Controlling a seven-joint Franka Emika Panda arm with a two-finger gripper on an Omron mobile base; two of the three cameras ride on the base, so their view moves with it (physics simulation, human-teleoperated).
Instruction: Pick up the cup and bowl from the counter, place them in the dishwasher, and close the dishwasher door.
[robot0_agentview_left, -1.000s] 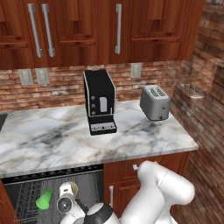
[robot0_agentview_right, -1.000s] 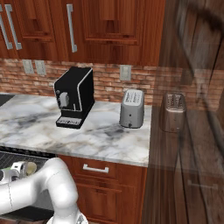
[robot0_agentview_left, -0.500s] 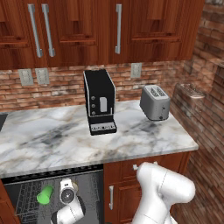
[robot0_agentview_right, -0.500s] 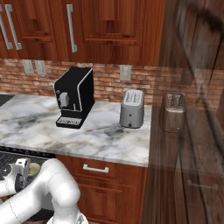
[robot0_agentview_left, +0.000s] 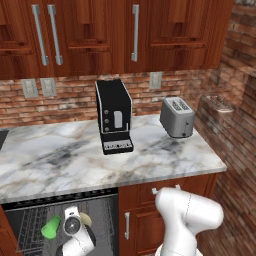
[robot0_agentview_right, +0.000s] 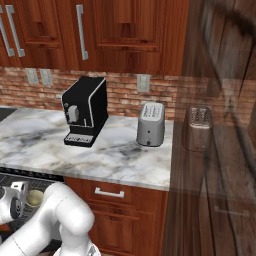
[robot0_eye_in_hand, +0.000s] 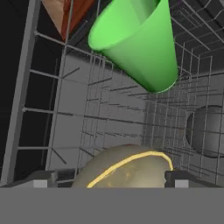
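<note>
The black dishwasher stands open under the marbled counter, its door out of view. The green cup lies on its side in the grey wire rack, also seen as the cup ahead of the hand. My gripper is down inside the rack, open, its fingertips spread wide. The tan bowl sits between and just beyond them, tilted on its edge. From the base, the bowl shows right beside my hand, and again as the bowl.
A black coffee machine and a steel toaster stand on the counter. Reddish wooden cabinets flank the dishwasher on the right. A brick wall closes the right side. Rack wires surround the hand closely.
My hand has shifted left and up, away from the bowl. The cup has hardly moved.
</note>
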